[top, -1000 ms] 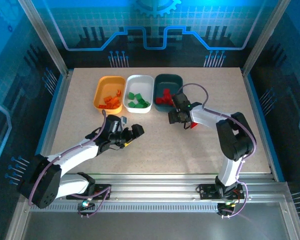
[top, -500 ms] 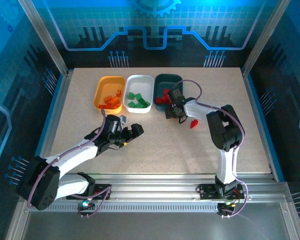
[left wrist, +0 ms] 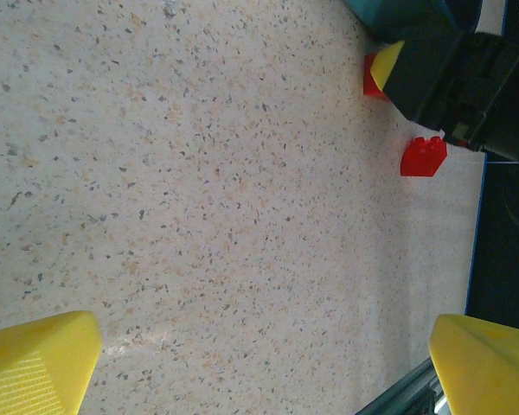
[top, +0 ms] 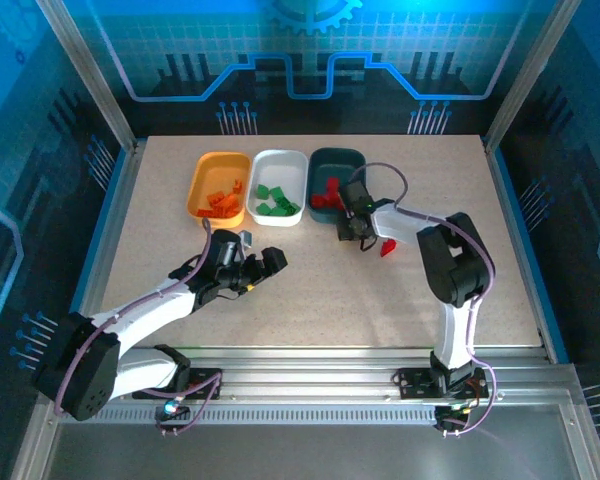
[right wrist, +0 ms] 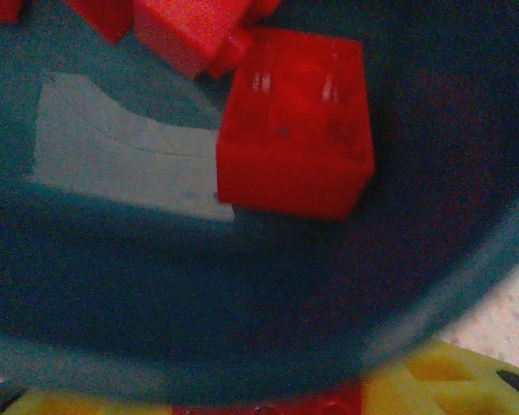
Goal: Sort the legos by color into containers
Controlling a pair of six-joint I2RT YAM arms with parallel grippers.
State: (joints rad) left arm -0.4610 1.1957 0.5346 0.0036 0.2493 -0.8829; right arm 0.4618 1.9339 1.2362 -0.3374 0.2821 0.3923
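Three trays stand in a row at the back: orange-yellow with orange legos, white with green legos, dark teal with red legos. My right gripper is down near the table just in front of the teal tray, shut on a red lego. Inside the teal tray a red brick lies among others. One loose red lego sits on the table just right of that gripper. My left gripper is open over bare table, its yellow fingers wide apart.
The speckled tabletop is bounded by metal frame posts and a rail along the near edge. The right arm's elbow rises right of the loose red lego.
The right arm has shifted its gripper slightly and lowered it a little, just in front of the teal tray. The left arm has stayed put.
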